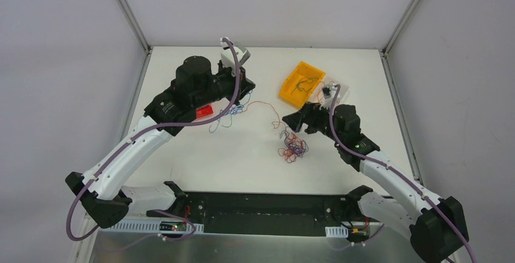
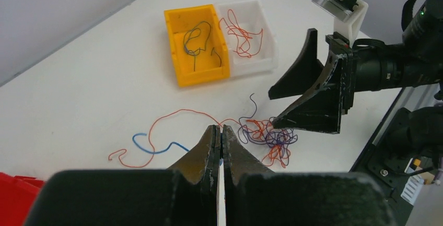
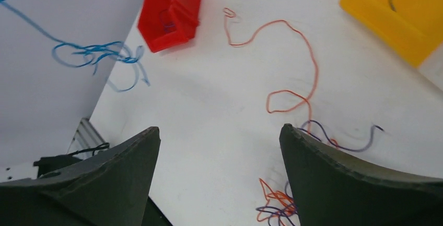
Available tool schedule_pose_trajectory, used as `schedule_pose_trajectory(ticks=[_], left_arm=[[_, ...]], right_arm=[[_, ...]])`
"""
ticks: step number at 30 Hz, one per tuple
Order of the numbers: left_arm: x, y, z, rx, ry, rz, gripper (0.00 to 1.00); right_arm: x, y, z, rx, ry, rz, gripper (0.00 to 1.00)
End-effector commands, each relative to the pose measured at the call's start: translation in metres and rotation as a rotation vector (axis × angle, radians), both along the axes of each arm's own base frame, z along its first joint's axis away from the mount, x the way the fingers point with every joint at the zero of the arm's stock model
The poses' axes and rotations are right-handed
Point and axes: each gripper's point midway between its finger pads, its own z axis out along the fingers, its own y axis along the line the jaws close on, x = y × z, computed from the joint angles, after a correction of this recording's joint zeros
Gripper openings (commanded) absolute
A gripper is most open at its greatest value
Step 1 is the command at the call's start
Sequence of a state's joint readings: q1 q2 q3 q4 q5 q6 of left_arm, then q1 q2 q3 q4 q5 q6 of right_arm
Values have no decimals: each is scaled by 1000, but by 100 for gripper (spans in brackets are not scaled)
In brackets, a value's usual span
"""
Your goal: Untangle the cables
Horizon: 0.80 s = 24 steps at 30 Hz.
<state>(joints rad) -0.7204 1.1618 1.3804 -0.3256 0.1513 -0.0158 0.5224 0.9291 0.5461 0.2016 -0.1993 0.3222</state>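
Observation:
A tangle of orange and purple cables [image 1: 293, 147] lies mid-table; it also shows in the left wrist view [image 2: 269, 137] and in the right wrist view [image 3: 277, 207]. A long orange cable [image 2: 177, 112] trails left from it. My left gripper [image 1: 245, 95] is shut [image 2: 223, 132] on a bunch of blue cables [image 1: 234, 110], which hangs in the air in the right wrist view [image 3: 94, 54]. A blue cable [image 2: 151, 146] runs behind its fingers. My right gripper [image 1: 290, 121] is open and empty [image 3: 218, 131], with its fingertips well above the tangle's far edge [image 2: 274, 108].
A yellow bin [image 1: 302, 82] holds dark cables [image 2: 196, 38]. Next to it a white bin [image 2: 264, 54] holds orange-red cables. A red bin [image 1: 204, 111] sits under the left arm and shows in the right wrist view [image 3: 172, 9]. Walls enclose the table.

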Motion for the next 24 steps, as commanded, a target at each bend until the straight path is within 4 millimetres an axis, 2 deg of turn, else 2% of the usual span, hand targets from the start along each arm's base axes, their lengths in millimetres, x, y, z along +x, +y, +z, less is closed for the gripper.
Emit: schedule_pose_trajectory(ticks=[1, 4, 8, 12, 15, 17, 19, 22, 24], left_arm=[[-11, -13, 37, -99, -49, -81, 0], [-12, -13, 42, -111, -58, -84, 0], [-15, -19, 56, -151, -66, -113, 0], [-23, -28, 77, -204, -74, -177, 0], [-27, -30, 91, -236, -89, -197, 0], [-28, -30, 97, -248, -96, -200, 0], [-29, -30, 101, -257, -101, -203, 0], [-31, -28, 103, -265, -105, -201, 0], [-29, -25, 103, -267, -110, -180, 0]], right_arm=[[-16, 46, 62, 103, -202, 276, 89], [-14, 56, 70, 98, -245, 296, 89], [6, 63, 75, 76, -283, 259, 90], [31, 69, 65, 38, -299, 214, 91], [36, 79, 57, 56, -270, 242, 87], [33, 86, 53, 93, -245, 266, 74], [32, 88, 51, 120, -231, 265, 46], [30, 90, 52, 163, -218, 259, 10], [32, 87, 51, 171, -197, 232, 0]])
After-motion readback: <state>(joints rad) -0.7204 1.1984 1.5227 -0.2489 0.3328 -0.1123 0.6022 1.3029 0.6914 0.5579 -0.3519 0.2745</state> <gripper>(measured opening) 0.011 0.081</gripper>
